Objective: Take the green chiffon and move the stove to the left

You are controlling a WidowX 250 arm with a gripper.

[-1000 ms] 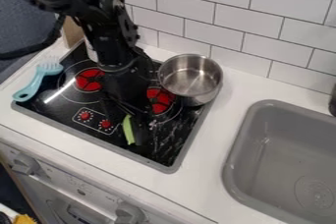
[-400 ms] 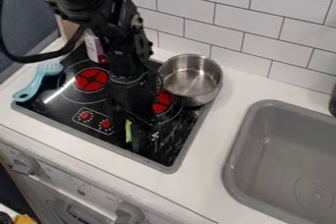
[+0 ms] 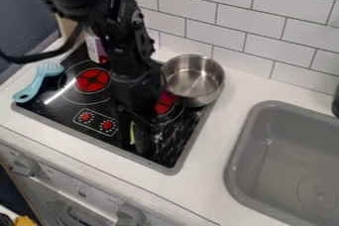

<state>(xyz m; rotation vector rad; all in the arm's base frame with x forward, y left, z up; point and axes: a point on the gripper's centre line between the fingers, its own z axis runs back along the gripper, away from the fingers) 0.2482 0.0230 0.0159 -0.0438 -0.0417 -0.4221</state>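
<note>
Over the front part of the black stove (image 3: 159, 156), right of the control knobs (image 3: 96, 121), the green item (image 3: 132, 133) is seen, partly hidden by the pincer (image 3: 134, 144), at whose tips it lies. Whether the pincer is closed on it cannot be told. The item has been reached, it is judged; its placing at the left is left to be done. Farther back, a steel pot (image 3: 193, 79) is set at the stove's right edge.
</note>
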